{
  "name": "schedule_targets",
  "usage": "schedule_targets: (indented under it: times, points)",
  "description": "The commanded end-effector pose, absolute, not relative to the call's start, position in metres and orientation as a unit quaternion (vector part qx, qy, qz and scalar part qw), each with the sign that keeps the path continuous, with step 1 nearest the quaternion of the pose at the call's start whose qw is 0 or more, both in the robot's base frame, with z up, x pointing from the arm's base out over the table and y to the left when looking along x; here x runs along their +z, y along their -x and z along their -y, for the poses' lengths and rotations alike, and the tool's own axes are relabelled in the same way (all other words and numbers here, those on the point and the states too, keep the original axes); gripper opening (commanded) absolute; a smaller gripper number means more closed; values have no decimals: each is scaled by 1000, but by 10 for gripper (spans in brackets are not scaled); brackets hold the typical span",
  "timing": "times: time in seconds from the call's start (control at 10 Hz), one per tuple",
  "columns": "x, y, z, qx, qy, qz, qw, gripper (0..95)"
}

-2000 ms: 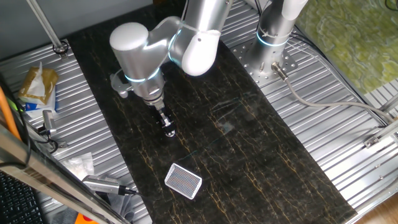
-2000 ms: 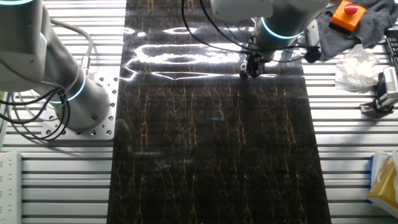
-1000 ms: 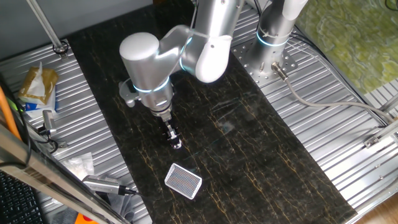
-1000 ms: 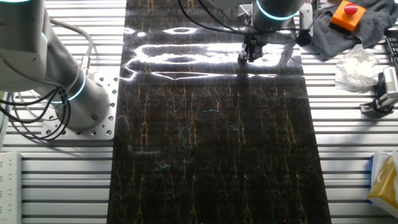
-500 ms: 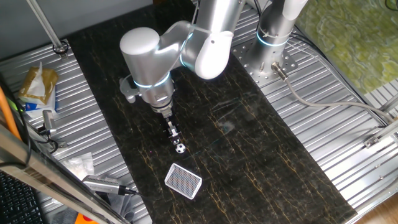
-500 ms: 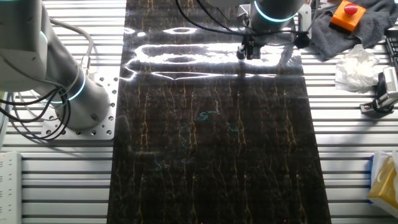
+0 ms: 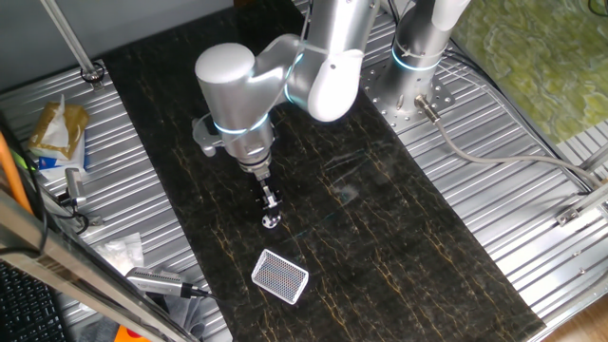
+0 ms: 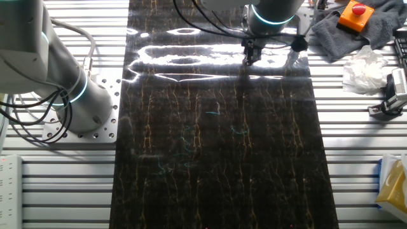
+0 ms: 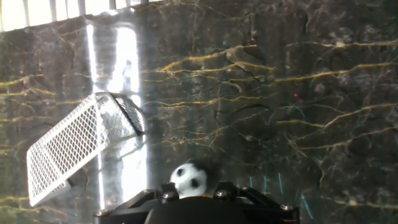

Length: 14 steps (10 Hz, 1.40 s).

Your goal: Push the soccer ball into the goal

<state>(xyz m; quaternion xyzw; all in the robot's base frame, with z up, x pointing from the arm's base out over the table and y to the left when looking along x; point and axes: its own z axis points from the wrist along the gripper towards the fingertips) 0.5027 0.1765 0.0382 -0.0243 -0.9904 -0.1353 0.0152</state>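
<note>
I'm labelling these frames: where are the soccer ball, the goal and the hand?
soccer ball (image 9: 189, 179): hand view, on its white middle.
goal (image 7: 280, 276): one fixed view, on the middle of its netting.
hand (image 7: 271, 206): one fixed view, at its tip just above the ball.

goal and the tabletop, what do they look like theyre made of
The goal looks like a white frame, probably plastic or coated wire, filled with fine grid mesh; light passes through the netting. The tabletop looks like polished black marble or a marble-print sheet: gold veins and a sharp glare streak suggest a glossy finish.
</note>
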Motion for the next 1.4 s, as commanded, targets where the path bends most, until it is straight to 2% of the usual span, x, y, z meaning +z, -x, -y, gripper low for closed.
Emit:
schedule_targets:
  times: [0.1,0.2,0.3,1.1,1.2,1.4]
  points:
    - [40,-502,-175,-135,24,990,15,380]
    - [43,-502,-172,-135,23,990,16,380]
    - [44,-502,-168,-134,21,991,17,190]
    - [31,-503,-147,-133,-3,991,13,190]
    - [29,-505,-148,-133,1,991,12,0]
    - [25,-508,-155,-132,6,991,10,0]
